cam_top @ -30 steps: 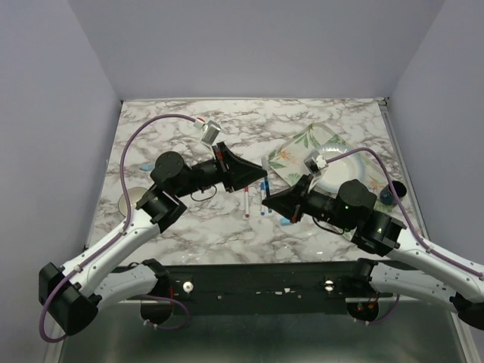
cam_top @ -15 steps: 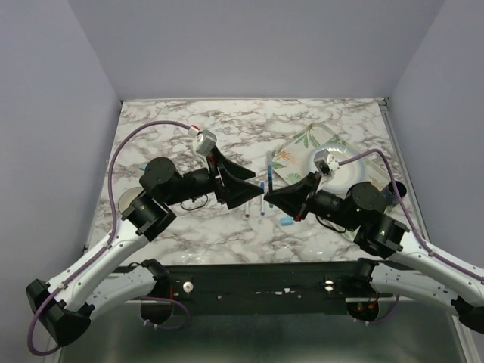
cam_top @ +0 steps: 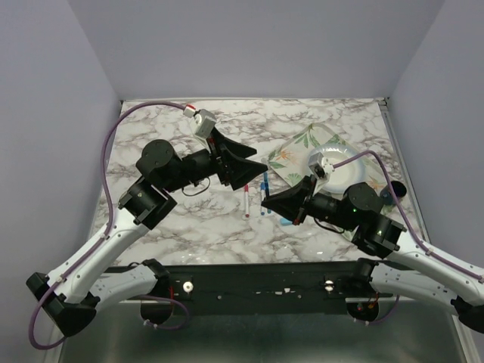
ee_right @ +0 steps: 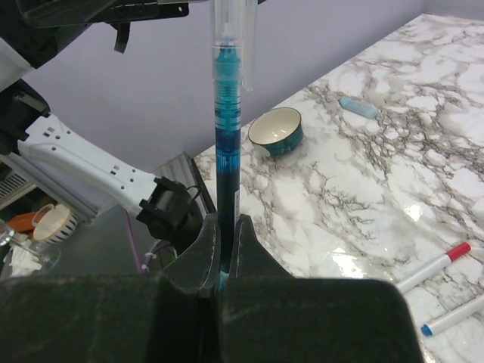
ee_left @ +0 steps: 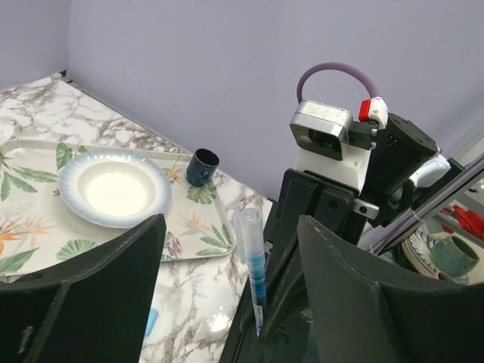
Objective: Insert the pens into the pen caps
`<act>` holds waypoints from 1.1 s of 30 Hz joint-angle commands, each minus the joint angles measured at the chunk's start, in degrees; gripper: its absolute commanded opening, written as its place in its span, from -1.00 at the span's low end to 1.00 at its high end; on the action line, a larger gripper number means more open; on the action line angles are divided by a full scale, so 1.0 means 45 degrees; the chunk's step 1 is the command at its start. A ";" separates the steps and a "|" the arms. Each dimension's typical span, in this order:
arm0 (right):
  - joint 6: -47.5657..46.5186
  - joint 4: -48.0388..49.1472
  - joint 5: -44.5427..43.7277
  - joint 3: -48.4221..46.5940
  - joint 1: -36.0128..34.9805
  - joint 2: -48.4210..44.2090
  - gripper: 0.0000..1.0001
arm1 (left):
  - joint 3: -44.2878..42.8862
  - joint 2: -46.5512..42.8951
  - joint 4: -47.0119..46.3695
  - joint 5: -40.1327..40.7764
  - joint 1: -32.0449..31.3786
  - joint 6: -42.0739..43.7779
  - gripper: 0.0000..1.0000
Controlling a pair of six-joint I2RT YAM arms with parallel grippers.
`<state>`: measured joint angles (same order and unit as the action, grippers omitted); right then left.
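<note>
We judge one insertion apparently done: the right claw [ee_right: 223, 231] is clamped on the upright blue-barrelled stick pen [ee_right: 225, 144], which wears a clear plastic cap [ee_right: 228, 30], the left claw [ee_left: 232, 223] stands apart beside it, and the red-ended white pen [ee_right: 432, 266] and blue-ended white pen [ee_right: 452, 316] lie capped on the marble worktop [ee_right: 363, 189].

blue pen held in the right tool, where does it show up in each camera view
top external: the blue pen is near the picture's centre, just above the right tool.
left wrist: the blue pen stands upright at bottom centre.
right wrist: the blue pen runs from the centre up to the top edge.
shared landmark: the right tool, pinching the pen's lower end.
</note>
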<state>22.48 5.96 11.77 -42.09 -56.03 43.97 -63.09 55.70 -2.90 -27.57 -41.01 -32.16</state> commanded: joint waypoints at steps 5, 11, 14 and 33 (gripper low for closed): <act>0.0044 0.0024 0.0275 -0.0140 0.0010 0.0054 -0.99 | -0.0491 0.0648 -0.0450 -0.0357 0.0013 -0.0196 0.38; 0.0160 0.0005 0.0451 -0.0238 0.0029 0.0327 -0.99 | -0.0472 0.0844 -0.0860 -0.0357 0.0032 -0.0528 0.37; 0.0238 0.0024 0.0432 -0.0238 0.0029 0.0386 -0.99 | -0.0492 0.0844 -0.0938 -0.0279 0.0091 -0.0606 0.33; 0.0746 0.0532 -0.0445 -0.0354 0.0029 0.0484 -0.99 | 0.0406 0.0922 -0.1603 -0.1510 0.0189 -0.1991 -1.00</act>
<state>25.43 6.02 12.62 -42.09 -56.03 45.87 -63.18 60.38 -8.51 -31.68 -40.38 -38.26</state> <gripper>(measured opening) 0.033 0.094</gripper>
